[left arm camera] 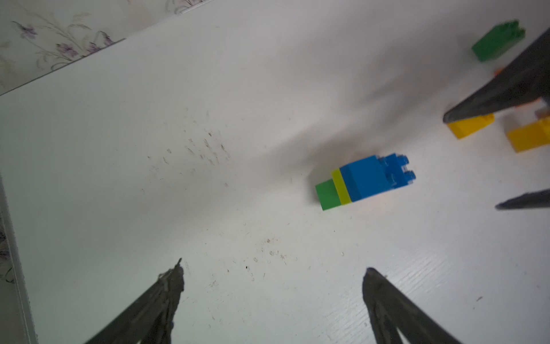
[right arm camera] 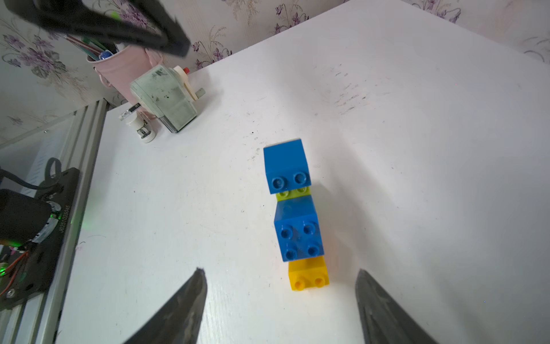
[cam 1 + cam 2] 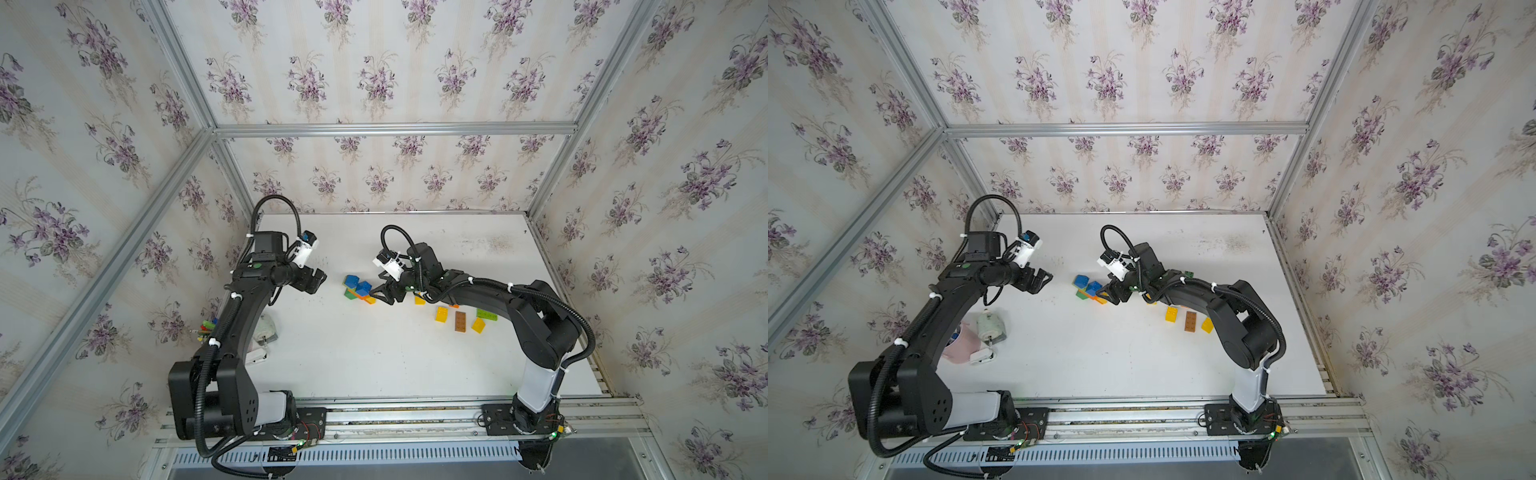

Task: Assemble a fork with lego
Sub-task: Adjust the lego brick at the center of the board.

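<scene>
fingers (image 1: 166, 295) of the left gripper (image 1: 273, 266) are seen spread wide with nothing between them, well apart from the part-built stack of blue, lime, green, orange and yellow studded plastic lego bricks (image 3: 358, 289). fingers (image 2: 184, 303) of the right gripper (image 2: 279, 271) are parted too. the stack's yellow end brick (image 2: 309, 274) sits between the tips, touched by neither as far as can be told. the stack is resting on the white tabletop (image 3: 353, 357) at centre frame in both top views, held by nothing. loose bricks are scattered to its lower right: a yellow oblong brick (image 3: 441, 314), a brown oblong brick (image 3: 460, 321), a tilted yellow brick (image 3: 478, 325) and a green oblong brick (image 3: 486, 314). step judged: between placements, fork only partly made. next move is judged to call for a blue brick of the stack to be gripped, likely by the right gripper, and the stack to be steadied so studs can be lined up and pressed.
</scene>
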